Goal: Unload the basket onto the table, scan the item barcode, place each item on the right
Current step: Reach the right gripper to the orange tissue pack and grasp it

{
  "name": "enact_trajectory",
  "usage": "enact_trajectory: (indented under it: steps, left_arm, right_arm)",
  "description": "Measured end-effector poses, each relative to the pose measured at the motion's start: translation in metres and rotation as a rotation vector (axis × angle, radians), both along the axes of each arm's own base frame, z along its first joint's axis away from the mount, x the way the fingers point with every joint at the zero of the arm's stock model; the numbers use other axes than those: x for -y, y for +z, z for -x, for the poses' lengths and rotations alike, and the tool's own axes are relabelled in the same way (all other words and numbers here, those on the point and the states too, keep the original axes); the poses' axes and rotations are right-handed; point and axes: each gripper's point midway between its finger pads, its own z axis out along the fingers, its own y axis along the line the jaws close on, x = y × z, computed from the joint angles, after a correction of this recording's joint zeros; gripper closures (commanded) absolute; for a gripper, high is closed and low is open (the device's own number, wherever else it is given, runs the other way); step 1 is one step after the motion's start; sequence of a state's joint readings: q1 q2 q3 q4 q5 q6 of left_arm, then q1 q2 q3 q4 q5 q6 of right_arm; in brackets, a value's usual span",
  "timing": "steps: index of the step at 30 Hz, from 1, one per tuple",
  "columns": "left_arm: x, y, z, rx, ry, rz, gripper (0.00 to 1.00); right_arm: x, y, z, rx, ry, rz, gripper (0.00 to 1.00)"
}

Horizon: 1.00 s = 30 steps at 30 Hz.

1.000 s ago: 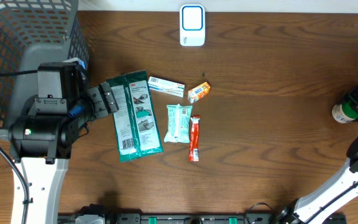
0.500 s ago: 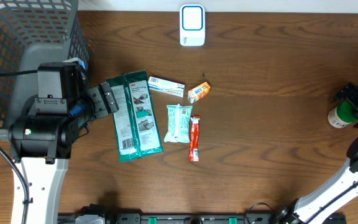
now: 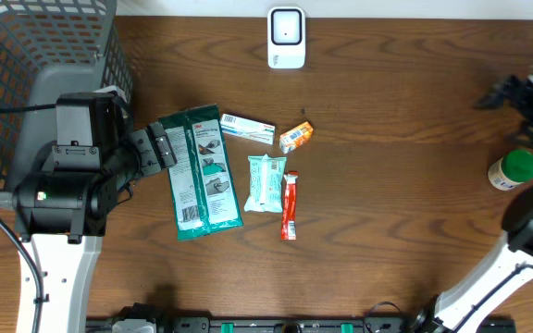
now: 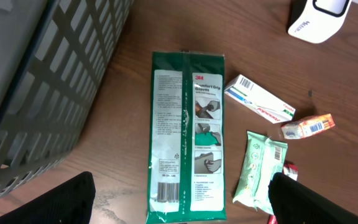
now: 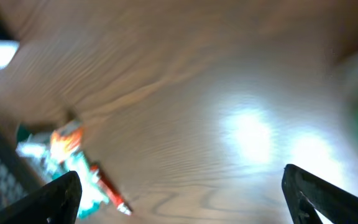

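Green-capped bottle standing alone, right hand open nearby, left hand open above 3M Comfort Grip pack

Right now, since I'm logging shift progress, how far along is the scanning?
Possibly done: the green-capped bottle stands alone at the right, clear of the open right pincer. In hand: nothing; the open left pincer hovers at the green glove pack. Left: it and the smaller packets beside it, none at the scanner.

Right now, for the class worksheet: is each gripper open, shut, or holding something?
Left gripper: open, holding nothing.
Right gripper: open, holding nothing; green-capped bottle sits apart.
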<state>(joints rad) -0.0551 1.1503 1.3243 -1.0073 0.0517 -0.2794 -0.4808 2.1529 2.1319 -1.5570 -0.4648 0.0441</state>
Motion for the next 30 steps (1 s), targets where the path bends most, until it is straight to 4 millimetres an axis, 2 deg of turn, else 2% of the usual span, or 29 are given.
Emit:
enact_trajectory:
  steps: [2,4,6,8,11,12,15,17,20,22,27,30]
  left_arm:
    - [0.000,0.000,0.000,0.000,-0.001,0.000,0.10]
    - [0.000,0.000,0.000,0.000,-0.001,0.000,0.10]
    - [0.000,0.000,0.000,0.000,0.000,0.000,0.10]
    - [0.000,0.000,0.000,0.000,0.000,0.000,0.10]
    - [0.000,0.000,0.000,0.000,0.000,0.000,0.10]
    - [0.000,0.000,0.000,0.000,0.000,0.000,0.10]
    - [0.000,0.000,0.000,0.000,0.000,0.000,0.10]
    - [0.000,0.000,0.000,0.000,0.000,0.000,0.10]
    - [0.000,0.000,0.000,0.000,0.000,0.000,0.10]
    - [0.000,0.000,0.000,-0.001,0.000,0.000,0.10]
    - [0.000,0.000,0.000,0.000,0.000,0.000,0.10]
    - [0.000,0.000,0.000,0.000,0.000,0.000,0.10]
  right_arm:
    - [-0.036,0.002,-0.011,0.027,0.098,-0.025,0.23]
    - [-0.073,0.004,-0.021,0.051,0.194,-0.033,0.27]
    - [-0.115,0.005,-0.028,0.075,0.296,-0.037,0.23]
    - [-0.167,0.005,-0.032,0.097,0.412,-0.039,0.16]
    - [-0.229,0.000,-0.037,0.133,0.511,-0.042,0.12]
    - [-0.254,-0.004,-0.038,0.147,0.533,-0.044,0.12]
    - [-0.303,-0.023,-0.032,0.118,0.528,-0.002,0.16]
    - [-0.327,-0.041,-0.027,0.086,0.477,0.048,0.19]
    - [-0.348,-0.064,-0.027,0.081,0.400,0.088,0.21]
    - [-0.354,-0.079,-0.027,0.071,0.329,0.117,0.24]
    - [-0.352,-0.102,-0.027,0.047,0.206,0.153,0.32]
    - [-0.349,-0.112,-0.029,0.050,0.163,0.160,0.42]
